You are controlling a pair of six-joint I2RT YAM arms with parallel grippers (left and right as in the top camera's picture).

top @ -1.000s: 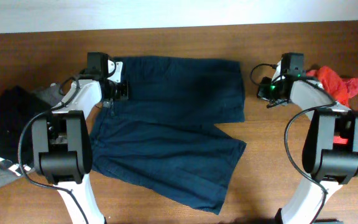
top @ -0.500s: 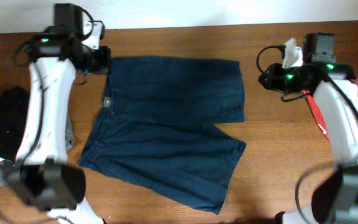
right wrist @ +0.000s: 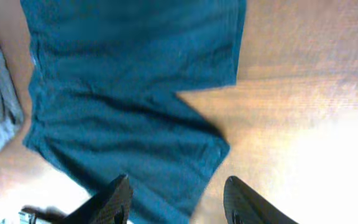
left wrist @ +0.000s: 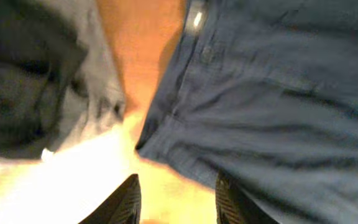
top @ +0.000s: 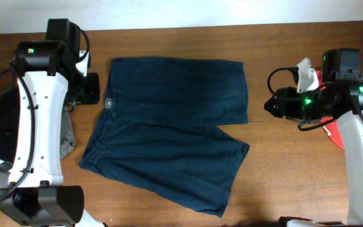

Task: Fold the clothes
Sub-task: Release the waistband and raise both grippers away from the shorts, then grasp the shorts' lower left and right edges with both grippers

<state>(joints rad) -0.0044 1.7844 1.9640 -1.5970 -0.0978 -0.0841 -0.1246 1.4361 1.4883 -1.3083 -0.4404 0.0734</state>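
Note:
The clothes are a dark navy pair of shorts (top: 169, 129) lying flat on the wooden table, waistband at the left and both legs pointing right. The lower leg angles toward the front edge. My left gripper (top: 92, 88) hangs just left of the waistband's upper corner. In the left wrist view it (left wrist: 178, 202) is open with bare table between the fingers, and the waistband (left wrist: 194, 56) runs along the right. My right gripper (top: 275, 105) sits right of the upper leg's hem. In the right wrist view it (right wrist: 179, 199) is open and empty, high above the shorts (right wrist: 129, 93).
A heap of black and grey garments (top: 5, 132) lies at the table's left edge, close to the left arm; it also shows in the left wrist view (left wrist: 36, 87). Red cloth (top: 336, 135) lies at the right under the right arm. A white wall bounds the far edge.
Both arms have lifted and pulled outward from the upper corners of the shorts. The right gripper has opened. The shorts lie where they were.

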